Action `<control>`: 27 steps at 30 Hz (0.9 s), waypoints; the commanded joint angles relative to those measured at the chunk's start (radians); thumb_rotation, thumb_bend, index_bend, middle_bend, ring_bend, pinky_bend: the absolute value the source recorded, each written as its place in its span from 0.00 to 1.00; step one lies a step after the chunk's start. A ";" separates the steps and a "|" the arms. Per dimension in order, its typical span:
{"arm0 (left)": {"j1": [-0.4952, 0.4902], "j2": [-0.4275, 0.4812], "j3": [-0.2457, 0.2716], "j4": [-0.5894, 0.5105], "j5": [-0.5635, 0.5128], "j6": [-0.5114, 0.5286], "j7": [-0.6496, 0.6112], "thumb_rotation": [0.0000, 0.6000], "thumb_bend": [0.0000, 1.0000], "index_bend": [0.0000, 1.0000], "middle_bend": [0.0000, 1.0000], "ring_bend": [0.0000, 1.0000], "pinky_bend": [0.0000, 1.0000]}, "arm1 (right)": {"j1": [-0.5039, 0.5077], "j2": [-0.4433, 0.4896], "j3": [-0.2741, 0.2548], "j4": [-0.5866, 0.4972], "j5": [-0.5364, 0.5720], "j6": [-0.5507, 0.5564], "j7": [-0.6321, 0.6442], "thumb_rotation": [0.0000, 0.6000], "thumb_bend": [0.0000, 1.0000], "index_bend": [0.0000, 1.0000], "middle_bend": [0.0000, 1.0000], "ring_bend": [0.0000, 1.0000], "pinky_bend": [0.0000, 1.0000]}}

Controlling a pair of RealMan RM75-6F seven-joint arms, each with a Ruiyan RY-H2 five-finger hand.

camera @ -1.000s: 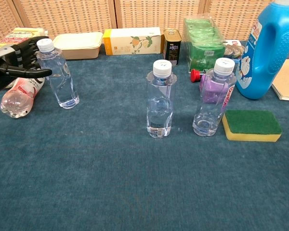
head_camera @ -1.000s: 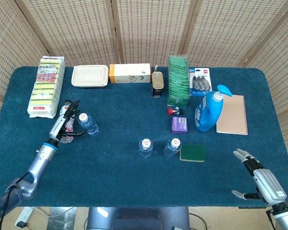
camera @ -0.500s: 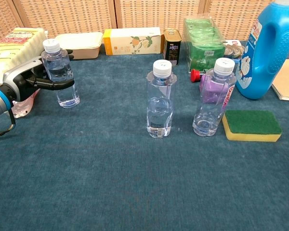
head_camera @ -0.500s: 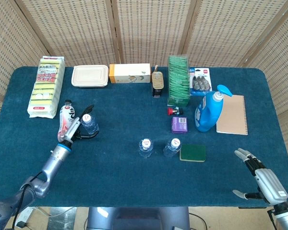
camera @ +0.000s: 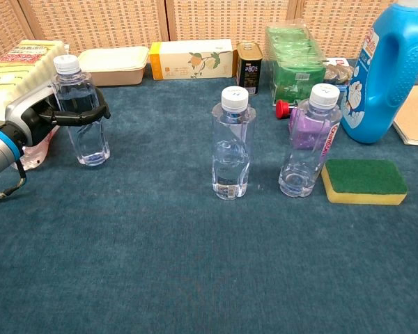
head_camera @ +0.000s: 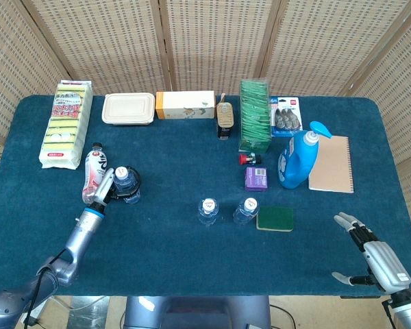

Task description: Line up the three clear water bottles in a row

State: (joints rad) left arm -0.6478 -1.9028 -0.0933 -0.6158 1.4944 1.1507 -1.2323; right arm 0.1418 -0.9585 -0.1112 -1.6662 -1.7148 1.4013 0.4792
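Three clear water bottles stand upright on the blue table (head_camera: 164,260). The left bottle (head_camera: 125,184) (camera: 83,122) stands apart at the left, and my left hand (head_camera: 108,188) (camera: 36,117) grips it, fingers wrapped round its upper body. The middle bottle (head_camera: 207,210) (camera: 231,146) and the right bottle (head_camera: 246,210) (camera: 308,142) stand side by side near the table's centre. My right hand (head_camera: 371,257) hovers open at the front right corner, holding nothing; the chest view does not show it.
A pink-labelled bottle (head_camera: 94,175) lies just left of my left hand. A green sponge (head_camera: 275,218) (camera: 364,181) sits beside the right bottle. A blue detergent bottle (head_camera: 298,157), a purple packet (head_camera: 256,178), a notebook (head_camera: 331,163) and boxes along the back edge stand behind.
My left hand moved right, away from the lying pink-labelled bottle, and closed its fingers round the left clear bottle, which has shifted slightly forward. The right hand has barely moved.
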 commanded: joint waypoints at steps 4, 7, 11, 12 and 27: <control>0.011 0.028 0.063 -0.110 0.088 0.086 0.046 1.00 0.44 0.66 0.55 0.39 0.52 | 0.001 -0.001 -0.001 -0.003 0.001 -0.005 -0.007 1.00 0.12 0.04 0.05 0.05 0.12; 0.010 0.029 0.081 -0.148 0.111 0.099 0.084 1.00 0.44 0.66 0.55 0.39 0.52 | 0.001 -0.001 -0.002 -0.005 0.002 -0.005 -0.009 1.00 0.12 0.04 0.05 0.05 0.12; 0.004 0.008 0.090 -0.180 0.124 0.101 0.139 1.00 0.43 0.66 0.55 0.39 0.52 | 0.001 0.000 -0.001 -0.004 0.005 -0.004 -0.007 1.00 0.12 0.04 0.05 0.05 0.12; -0.002 0.001 0.092 -0.185 0.127 0.095 0.148 1.00 0.43 0.66 0.55 0.39 0.52 | 0.001 0.000 -0.001 -0.004 0.006 -0.005 -0.005 1.00 0.12 0.04 0.05 0.05 0.12; -0.031 -0.066 0.094 -0.180 0.147 0.094 0.232 1.00 0.43 0.66 0.55 0.39 0.52 | 0.006 0.002 -0.002 -0.001 0.004 -0.011 0.003 1.00 0.12 0.04 0.05 0.05 0.12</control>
State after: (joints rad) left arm -0.6773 -1.9677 0.0016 -0.7951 1.6400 1.2436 -1.0025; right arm 0.1472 -0.9569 -0.1133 -1.6672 -1.7105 1.3902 0.4825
